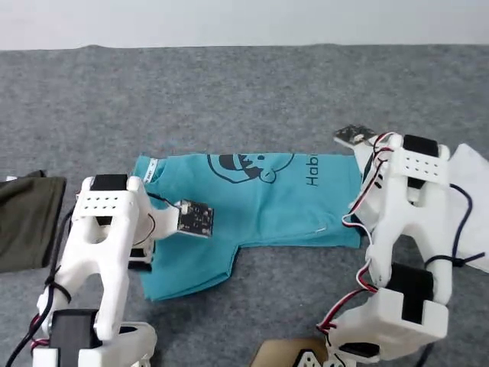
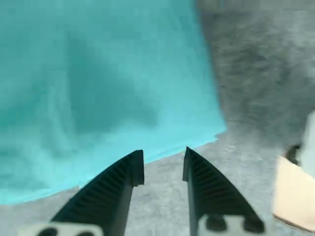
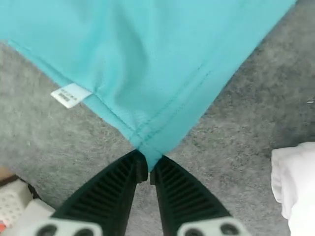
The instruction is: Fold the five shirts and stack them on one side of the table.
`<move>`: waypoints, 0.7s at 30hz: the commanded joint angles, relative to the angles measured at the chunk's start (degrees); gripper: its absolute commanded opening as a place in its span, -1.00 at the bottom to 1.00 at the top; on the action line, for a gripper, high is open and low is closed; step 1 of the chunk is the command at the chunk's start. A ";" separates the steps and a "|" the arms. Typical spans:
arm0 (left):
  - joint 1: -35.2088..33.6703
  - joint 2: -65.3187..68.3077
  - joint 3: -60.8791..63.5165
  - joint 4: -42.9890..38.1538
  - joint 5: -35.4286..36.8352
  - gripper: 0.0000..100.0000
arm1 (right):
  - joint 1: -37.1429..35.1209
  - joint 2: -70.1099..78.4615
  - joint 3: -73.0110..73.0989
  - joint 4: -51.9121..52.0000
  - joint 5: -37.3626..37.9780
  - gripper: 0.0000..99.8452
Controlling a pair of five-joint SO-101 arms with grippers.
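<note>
Teal shirt: the teal shirt (image 1: 260, 202) lies flat across the middle of the table (image 1: 229, 92). Its collar end points toward the left edge, its hem toward the right edge, and one sleeve points toward the near edge.
Print and labels: a dark cartoon graphic (image 1: 248, 167) and a line of dark lettering (image 1: 312, 170) sit along the shirt's far side. There is a small white tag (image 1: 150, 170) at the collar and a small white care label (image 3: 71, 95) on the hem seam.
Hard to make out: the graphic is cut off at the shirt's far edge, and the care label's print is too small to tell. In the high view the arms cover both grippers.
Right gripper: the right gripper (image 3: 149, 164) has its fingers pinched together on the shirt's near hem corner.
Left gripper: the left gripper (image 2: 164, 157) has its fingers spread with nothing between them, poised just off the shirt's edge over bare felt.
Arm pose: the left arm (image 1: 99, 252) rises from the near left corner and bends over the sleeve. The right arm (image 1: 401, 229) rises from the near right corner and tips down at the hem.
Other shirts: a dark olive shirt (image 1: 27, 218) lies at the left edge. A white shirt (image 1: 474, 206) lies at the right edge.
Table: covered in grey felt.
</note>
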 commanded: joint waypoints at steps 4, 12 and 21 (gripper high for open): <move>-2.11 -1.85 -0.48 -6.42 1.85 -0.72 | 0.22 -4.09 0.35 0.57 1.93 -0.60; -5.63 -2.02 -0.57 -13.19 4.22 -0.72 | -0.13 -4.09 -8.18 0.66 1.93 -0.55; -6.15 -1.85 -0.48 -22.95 13.89 -0.72 | -5.85 -1.98 -17.14 -1.89 -5.19 -0.57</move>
